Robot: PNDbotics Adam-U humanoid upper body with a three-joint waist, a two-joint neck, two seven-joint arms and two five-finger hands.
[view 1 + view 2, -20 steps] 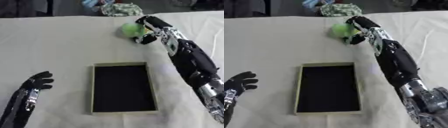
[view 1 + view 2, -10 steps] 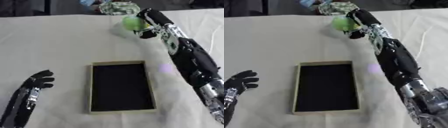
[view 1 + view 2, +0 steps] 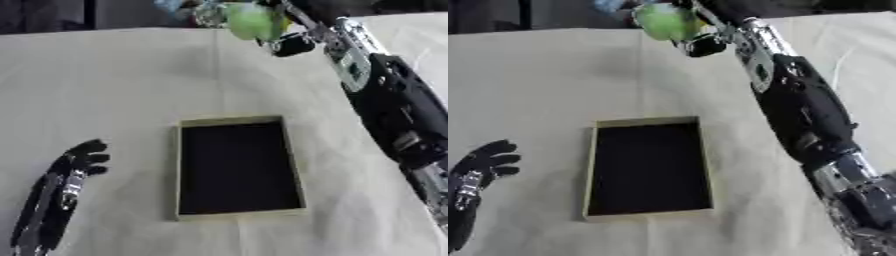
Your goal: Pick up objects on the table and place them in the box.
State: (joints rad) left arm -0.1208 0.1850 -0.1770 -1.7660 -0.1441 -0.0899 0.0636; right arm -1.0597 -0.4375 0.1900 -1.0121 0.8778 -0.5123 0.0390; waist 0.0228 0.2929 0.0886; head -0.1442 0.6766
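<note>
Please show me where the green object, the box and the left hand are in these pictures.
green object (image 3: 249,21), left eye view, on its rounded green front.
box (image 3: 238,120), left eye view, on its far rim.
left hand (image 3: 77,161), left eye view, on the palm, near the lower left corner.

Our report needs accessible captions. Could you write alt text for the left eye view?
The robot's right hand holds a green object near the table's far edge. An empty box sits mid-table; the left hand rests open at lower left.
</note>
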